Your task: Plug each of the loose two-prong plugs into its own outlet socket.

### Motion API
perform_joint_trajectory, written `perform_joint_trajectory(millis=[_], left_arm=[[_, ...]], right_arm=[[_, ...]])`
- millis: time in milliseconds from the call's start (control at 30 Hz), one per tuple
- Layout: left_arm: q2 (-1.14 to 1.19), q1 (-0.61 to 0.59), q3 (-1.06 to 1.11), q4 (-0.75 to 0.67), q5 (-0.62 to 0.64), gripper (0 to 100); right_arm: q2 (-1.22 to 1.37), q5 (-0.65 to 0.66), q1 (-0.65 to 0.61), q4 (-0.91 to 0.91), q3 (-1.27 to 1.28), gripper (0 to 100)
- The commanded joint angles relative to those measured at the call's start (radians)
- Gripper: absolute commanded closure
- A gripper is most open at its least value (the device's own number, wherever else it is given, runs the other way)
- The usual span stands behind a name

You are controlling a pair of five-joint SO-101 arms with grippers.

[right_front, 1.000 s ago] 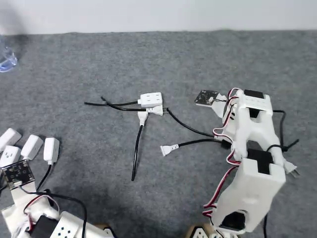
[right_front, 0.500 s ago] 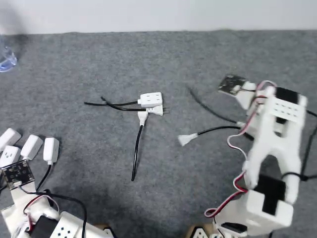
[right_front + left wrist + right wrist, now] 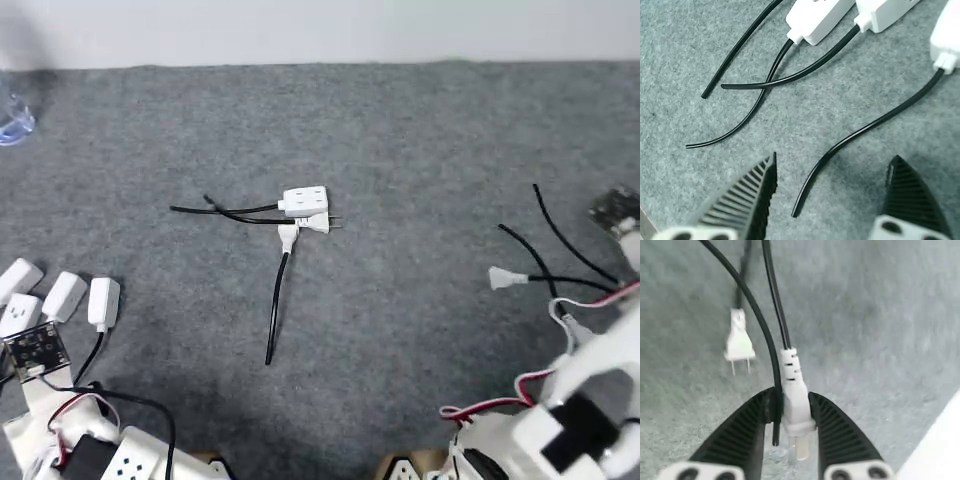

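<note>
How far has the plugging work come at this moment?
Done: no plug looks seated. In hand: the right gripper is shut on a white plug. Remaining: a second plug lies loose on the carpet, and a third plug beside the central socket block shows bare prongs.

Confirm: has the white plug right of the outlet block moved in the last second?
Yes. The white plug has gone right, farther from the outlet block, which stayed put.

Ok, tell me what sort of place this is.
Probably a robotics test bench, not a home. A grey felt-like mat runs up to a plain wall, two white arms with exposed wiring stand at its near edge, and plugs on short cords lie beside outlet blocks.
</note>
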Motion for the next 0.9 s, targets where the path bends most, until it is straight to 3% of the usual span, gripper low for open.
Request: perform_joint_trajectory(millis=[0,67,267,333,467,600,733,867], left_arm=[[-0.011,0.006,-0.005,0.011,-0.012,67],[-0.011,0.006,-0.005,0.011,-0.012,67],[-0.011,0.006,-0.005,0.02,-0.014,67],[-0.011,0.006,-0.005,0.02,-0.014,67],[-0.011,0.006,-0.005,0.02,-0.014,67],[-0.011,0.006,-0.005,0.02,-0.014,67],[-0.011,0.006,-0.005,0.02,-0.014,67],[-0.011,0.002,-0.005,0.018,-0.014,67]], right_arm=[[0.018,0.021,0.045,-0.061,0.006,98.7],[0.024,0.018,0.05,-0.065,0.005,93.7],[-0.012,-0.012,0.045,-0.059,0.014,58.4],[-0.03,-0.015,0.035,-0.058,0.015,56.0],[-0.065,-0.017,-0.041,-0.004,0.009,60.1],[-0.133,-0.097,-0.239,0.11,0.008,67.5],[-0.208,-0.336,-0.547,0.165,0.008,72.3],[-0.222,-0.601,-0.886,0.179,-0.005,70.7]])
